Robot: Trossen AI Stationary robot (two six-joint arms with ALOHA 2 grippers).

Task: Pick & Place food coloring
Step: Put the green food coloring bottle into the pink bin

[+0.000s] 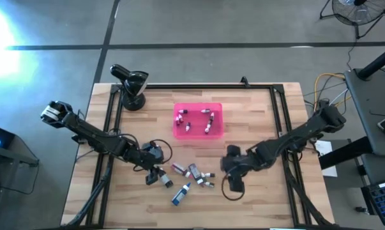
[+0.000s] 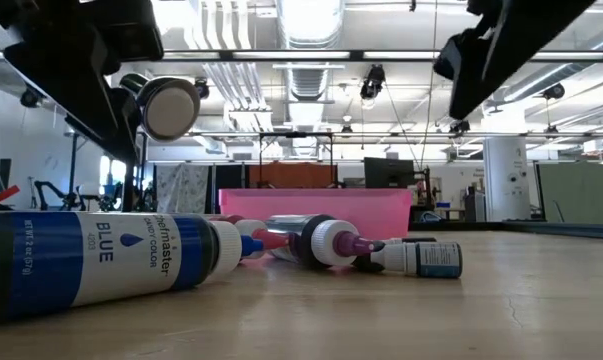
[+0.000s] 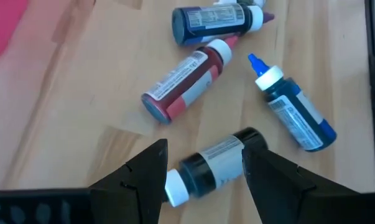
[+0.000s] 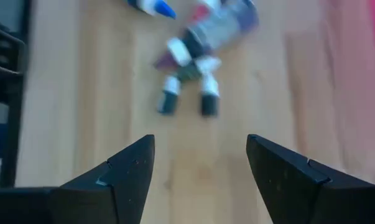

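My left gripper point(image 1: 156, 174) is part open above a dark dropper bottle with a white cap point(image 3: 209, 165), which is resting on the table point(image 2: 167, 106). Several more food coloring bottles lie on their sides on the wood just beyond it: a red one point(image 3: 184, 78), a dark blue one point(image 3: 215, 22) and a blue-tipped one point(image 3: 296, 109). The big blue bottle point(image 2: 101, 260) lies nearest the front edge. My right gripper point(image 1: 233, 182) is open and empty point(image 4: 199, 146), to the right of the pile. The pink tray point(image 1: 218, 131) holds several small bottles. My left gripper hovers over the dark bottle with its two fingers apart. One finger is above the white cap end point(image 3: 173, 186), the other above the body near the base point(image 3: 246, 146). The bottle lies slanted below the gap. It is level and resting on the table.
A black desk lamp point(image 1: 131, 86) stands at the far left corner. Dark frame rails run along the table's left point(image 1: 110, 115) and right point(image 1: 283, 115) sides. Bare wood lies between the tray and the loose bottles, and at the near right.
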